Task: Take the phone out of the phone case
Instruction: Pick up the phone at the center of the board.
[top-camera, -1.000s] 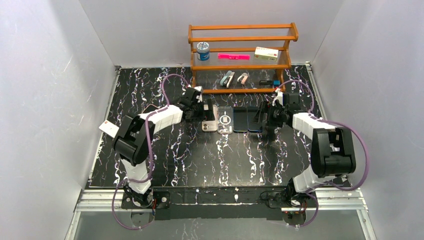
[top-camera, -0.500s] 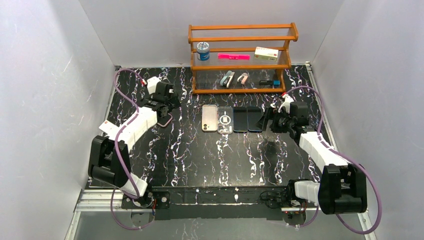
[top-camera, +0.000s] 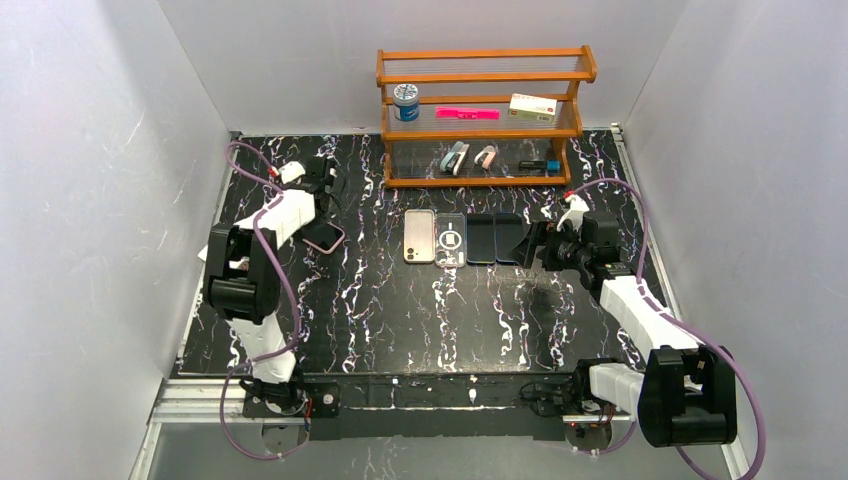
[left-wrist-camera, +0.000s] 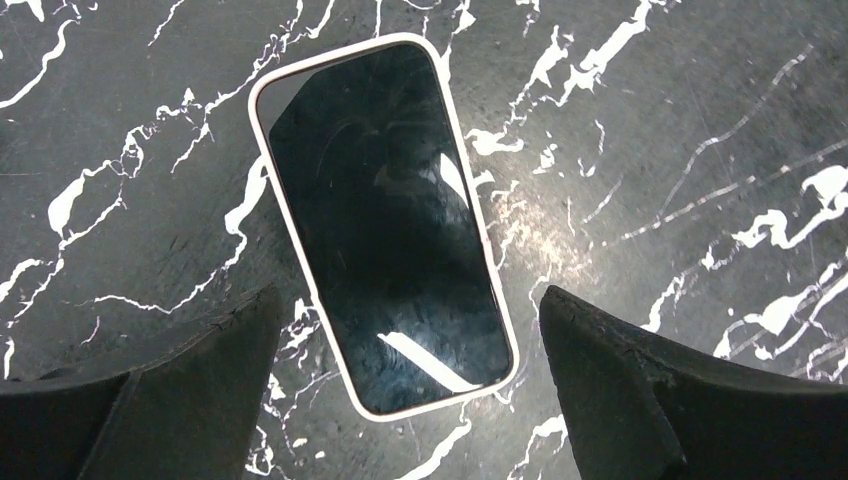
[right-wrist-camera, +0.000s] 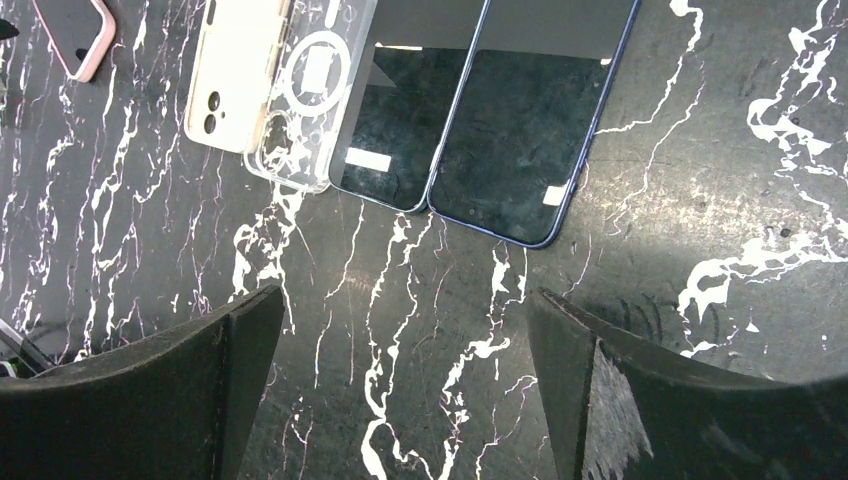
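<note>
Phone (left-wrist-camera: 385, 230) lies screen-up in a pale pink case (left-wrist-camera: 262, 125), left gripper (left-wrist-camera: 410, 310) spread above; right gripper (right-wrist-camera: 405, 310) also apart, near 4 phones/cases (right-wrist-camera: 440, 130).

Lab test booth.
I see white panels (top-camera: 100, 150) boxing in a marbled black surface (top-camera: 420, 310), aluminium rail (top-camera: 195, 403) along the near edge.

A wooden rack (top-camera: 487, 53) is standing at the far edge of the surface (top-camera: 400, 320), carrying a jar (top-camera: 405, 103) and a box (top-camera: 532, 107).

Phone case (left-wrist-camera: 385, 225) is pink, table (left-wrist-camera: 650, 150) white-veined black
</note>
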